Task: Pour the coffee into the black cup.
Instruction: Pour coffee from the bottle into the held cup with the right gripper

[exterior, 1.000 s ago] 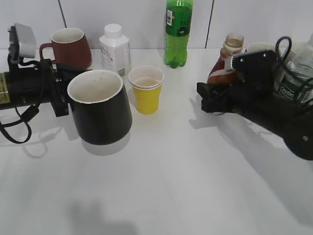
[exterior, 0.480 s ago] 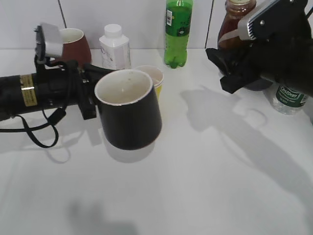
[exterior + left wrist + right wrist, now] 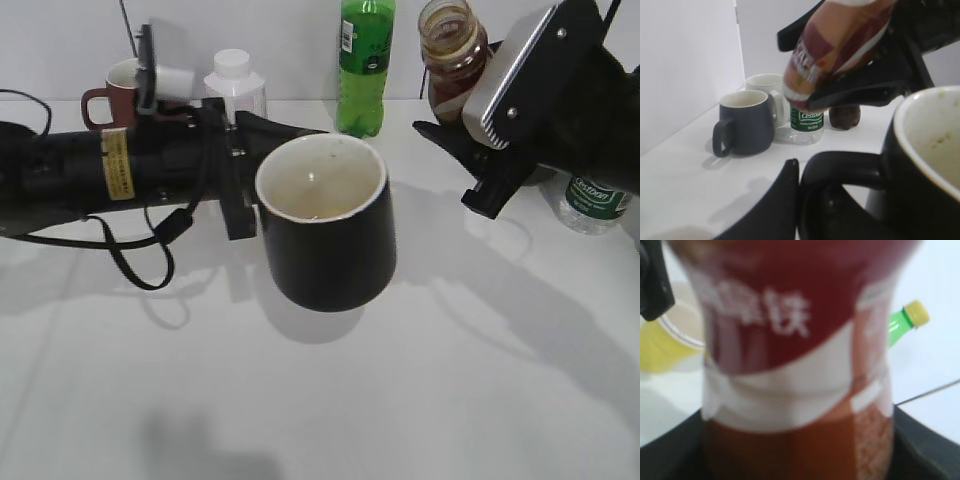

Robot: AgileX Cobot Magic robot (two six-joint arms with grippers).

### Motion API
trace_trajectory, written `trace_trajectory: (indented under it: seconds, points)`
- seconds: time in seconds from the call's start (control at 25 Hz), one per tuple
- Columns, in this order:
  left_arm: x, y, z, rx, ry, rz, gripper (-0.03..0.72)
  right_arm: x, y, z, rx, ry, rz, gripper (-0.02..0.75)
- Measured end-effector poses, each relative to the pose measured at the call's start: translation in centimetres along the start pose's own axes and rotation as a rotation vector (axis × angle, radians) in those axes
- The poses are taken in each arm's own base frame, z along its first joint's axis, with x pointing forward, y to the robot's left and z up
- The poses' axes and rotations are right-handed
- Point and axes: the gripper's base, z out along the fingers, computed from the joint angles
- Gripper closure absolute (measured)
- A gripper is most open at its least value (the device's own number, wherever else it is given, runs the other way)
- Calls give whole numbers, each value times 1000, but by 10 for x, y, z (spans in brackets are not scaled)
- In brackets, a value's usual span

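**Mug and bottle both held aloft**

Left pincer (image 3: 238, 185) is clamped on the handle of the black cup (image 3: 325, 235), holding it above the tabletop (image 3: 330, 400) at centre, mouth up and tilted a bit. Right pincer (image 3: 470, 150) grips the coffee bottle (image 3: 453, 55), raised at upper right w/ open neck leaning toward the cup, well apart from it. Behind: green soda bottle (image 3: 365, 65), white bottle (image 3: 235, 85), maroon mug (image 3: 110, 95). Left wrist view shows a dark grey mug (image 3: 745, 122) beside a water bottle (image 3: 807, 125).
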Motion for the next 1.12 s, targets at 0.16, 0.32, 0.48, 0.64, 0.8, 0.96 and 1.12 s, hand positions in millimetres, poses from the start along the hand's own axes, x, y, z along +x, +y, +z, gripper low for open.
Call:
trace_trajectory:
  seconds: [0.16, 0.32, 0.48, 0.64, 0.8, 0.96, 1.12]
  points:
    - [-4, -4, 15, 12, 38, 38, 643, 0, 0, 0, -2, -1, -68, 211]
    - [-5, -7, 22, 14, 66, 49, 643, 0, 0, 0, -2, -1, -174, 211]
    - [-4, -10, 26, 10, 77, 47, 643, 0, 0, 0, -2, -1, -285, 211]
    - [-1, -11, 29, -6, 103, 38, 643, -3, -1, 0, 13, -26, -367, 211]
    - [1, -11, 31, -7, 111, 32, 643, -5, -1, 0, 27, -48, -438, 211]
    - [1, -12, 31, -6, 108, 32, 643, -5, -2, 0, 31, -50, -492, 211]
    - [1, -12, 31, -6, 107, 32, 643, -5, -2, 0, 33, -50, -553, 211]
